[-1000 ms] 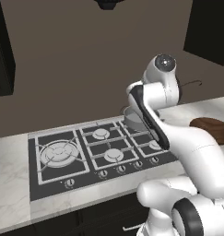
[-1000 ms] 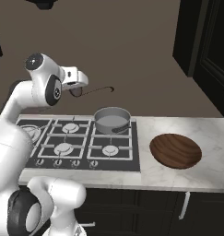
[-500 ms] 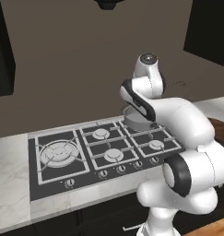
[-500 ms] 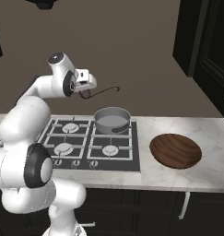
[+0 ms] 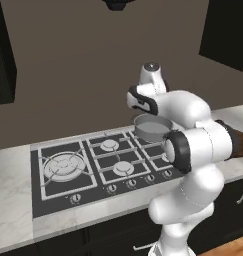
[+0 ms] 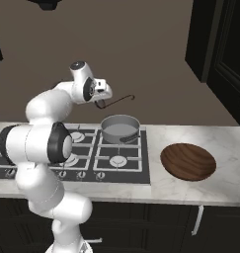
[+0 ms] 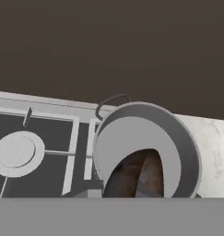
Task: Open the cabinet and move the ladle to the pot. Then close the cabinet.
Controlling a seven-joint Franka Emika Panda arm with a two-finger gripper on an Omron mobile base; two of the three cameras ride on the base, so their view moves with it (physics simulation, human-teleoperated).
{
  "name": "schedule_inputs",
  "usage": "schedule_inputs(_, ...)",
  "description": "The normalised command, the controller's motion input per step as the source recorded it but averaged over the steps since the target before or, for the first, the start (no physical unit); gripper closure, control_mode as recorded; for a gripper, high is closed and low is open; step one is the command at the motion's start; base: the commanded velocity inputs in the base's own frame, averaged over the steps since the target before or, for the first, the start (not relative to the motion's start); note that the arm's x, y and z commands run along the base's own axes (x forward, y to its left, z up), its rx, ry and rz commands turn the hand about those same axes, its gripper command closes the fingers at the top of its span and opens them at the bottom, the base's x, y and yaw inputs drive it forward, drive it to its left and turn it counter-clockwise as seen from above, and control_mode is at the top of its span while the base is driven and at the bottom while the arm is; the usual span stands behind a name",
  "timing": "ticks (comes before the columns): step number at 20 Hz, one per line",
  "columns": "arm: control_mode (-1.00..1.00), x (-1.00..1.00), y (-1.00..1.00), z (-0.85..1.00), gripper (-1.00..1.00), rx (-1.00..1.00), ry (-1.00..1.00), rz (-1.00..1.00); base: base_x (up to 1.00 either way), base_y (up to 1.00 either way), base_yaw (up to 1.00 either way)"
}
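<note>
1. The gripper is seen left of centre in the right base view, closed on the ladle.
2. The ladle's thin stem extends rightward, above the pot.
3. The pot sits on the rear right burner of the gas hob, at frame centre.
4. In the hand view, the ladle's brown scoop appears at bottom centre, over the pot's interior.
5. A wooden dish rests on the counter, right of the hob.

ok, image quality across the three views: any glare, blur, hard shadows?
Left base view: flat even light, no glare on the pot. Right base view: sharp, only soft shading beside the wooden dish. Hand view: the ladle looms large and slightly soft against the pot.
</note>
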Motion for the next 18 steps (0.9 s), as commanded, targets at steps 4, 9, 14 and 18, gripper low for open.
schedule_inputs(4, -1.0, 0.78, -0.23, -0.6, 1.0, 0.0, 0.06, 0.0, 0.0, 0.0, 0.0)
schedule_inputs(9, -1.0, 0.64, -0.2, -0.45, 1.0, 0.0, 0.1, 0.0, 0.0, 0.0, 0.0)
schedule_inputs(14, -1.0, 0.13, -0.21, -0.27, 1.0, 0.0, 0.1, 0.0, 0.0, 0.0, 0.0)
schedule_inputs(18, -1.0, 0.15, -0.19, -0.43, 1.0, 0.0, 0.12, 0.0, 0.0, 0.0, 0.0)
